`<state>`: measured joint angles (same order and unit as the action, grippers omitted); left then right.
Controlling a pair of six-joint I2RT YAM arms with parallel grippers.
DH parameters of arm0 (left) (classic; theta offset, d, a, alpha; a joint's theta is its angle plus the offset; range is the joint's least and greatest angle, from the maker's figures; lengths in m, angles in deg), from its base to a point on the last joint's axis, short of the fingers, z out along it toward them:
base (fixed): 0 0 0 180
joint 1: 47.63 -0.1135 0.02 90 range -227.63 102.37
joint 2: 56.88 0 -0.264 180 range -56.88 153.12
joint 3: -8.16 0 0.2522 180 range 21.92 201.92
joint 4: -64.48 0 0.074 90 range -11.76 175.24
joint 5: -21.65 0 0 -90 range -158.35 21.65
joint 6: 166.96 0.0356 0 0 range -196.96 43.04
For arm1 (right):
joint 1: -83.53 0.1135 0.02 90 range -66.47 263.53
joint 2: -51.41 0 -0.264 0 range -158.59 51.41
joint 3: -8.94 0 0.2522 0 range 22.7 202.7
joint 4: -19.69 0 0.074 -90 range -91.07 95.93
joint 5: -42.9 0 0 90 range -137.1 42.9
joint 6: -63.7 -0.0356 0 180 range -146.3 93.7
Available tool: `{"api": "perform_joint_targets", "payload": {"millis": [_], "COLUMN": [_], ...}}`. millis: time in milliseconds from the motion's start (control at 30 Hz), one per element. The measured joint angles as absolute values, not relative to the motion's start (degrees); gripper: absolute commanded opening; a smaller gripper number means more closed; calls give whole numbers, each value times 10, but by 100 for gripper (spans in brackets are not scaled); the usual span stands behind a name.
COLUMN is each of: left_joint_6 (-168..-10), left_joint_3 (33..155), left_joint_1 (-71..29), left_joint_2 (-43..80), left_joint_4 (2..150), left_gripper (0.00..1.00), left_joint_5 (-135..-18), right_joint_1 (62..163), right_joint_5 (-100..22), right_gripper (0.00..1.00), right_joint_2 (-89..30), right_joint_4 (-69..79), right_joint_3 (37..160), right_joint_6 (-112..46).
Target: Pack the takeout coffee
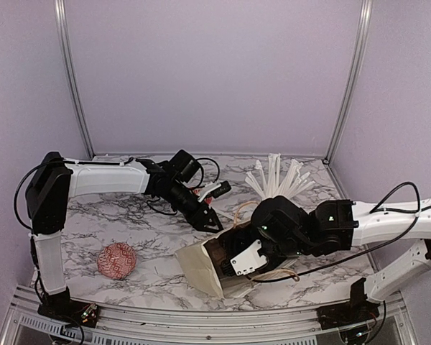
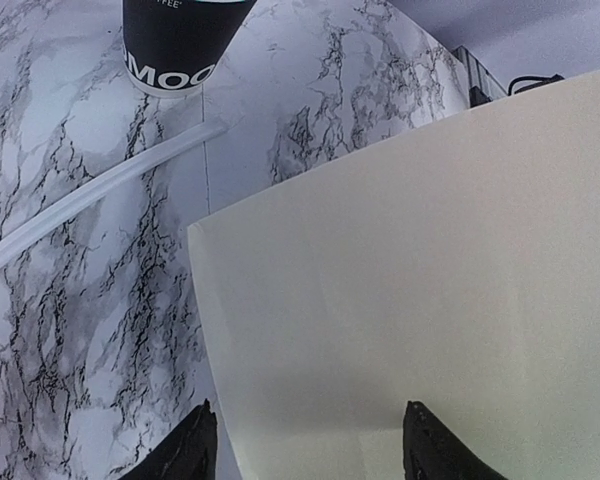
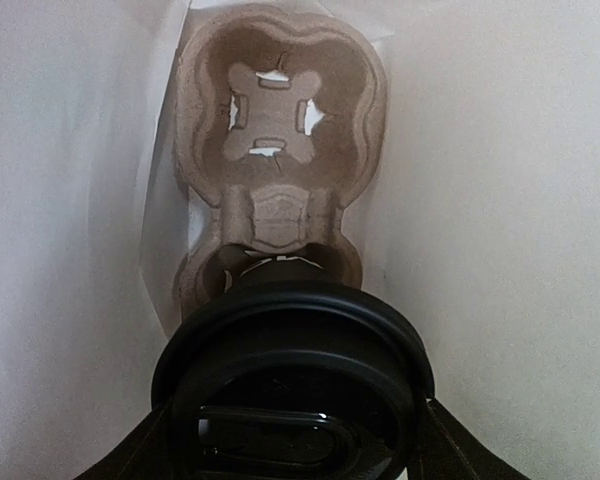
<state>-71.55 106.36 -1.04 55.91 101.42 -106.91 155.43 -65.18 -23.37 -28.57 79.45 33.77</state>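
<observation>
Black-lidded takeout coffee (image 3: 292, 380) in right claw (image 3: 292, 460) | pulp carrier (image 3: 275, 130): wrist view only

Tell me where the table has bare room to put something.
Free: the marble between the left arm and the bowl, and between bowl and bag. Crowded: the bag mouth, with the left gripper, the right gripper holding the cup, and straws.

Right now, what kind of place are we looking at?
Probably a lab robot cell staged as a takeout counter: a marble-print tabletop boxed in by plain lilac walls and metal posts, plus a paper bag holding a cup tray and a lidded coffee cup.
</observation>
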Motion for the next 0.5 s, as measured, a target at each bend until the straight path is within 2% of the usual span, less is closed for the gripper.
{"api": "perform_joint_targets", "payload": {"millis": [267,500], "left_joint_6": [-715,-713], "left_joint_3": [1064,1062], "left_joint_1": [-12,-16], "left_joint_2": [561,561], "left_joint_4": [1014,1015], "left_gripper": [64,65], "left_joint_5": [-1070,-1069], "right_joint_1": [1549,1544], "right_joint_5": [-637,-606], "right_gripper": [36,36], "right_joint_2": [-256,-295], "right_joint_4": [-289,-346], "right_joint_3": [798,862], "right_joint_6": [338,318]}}
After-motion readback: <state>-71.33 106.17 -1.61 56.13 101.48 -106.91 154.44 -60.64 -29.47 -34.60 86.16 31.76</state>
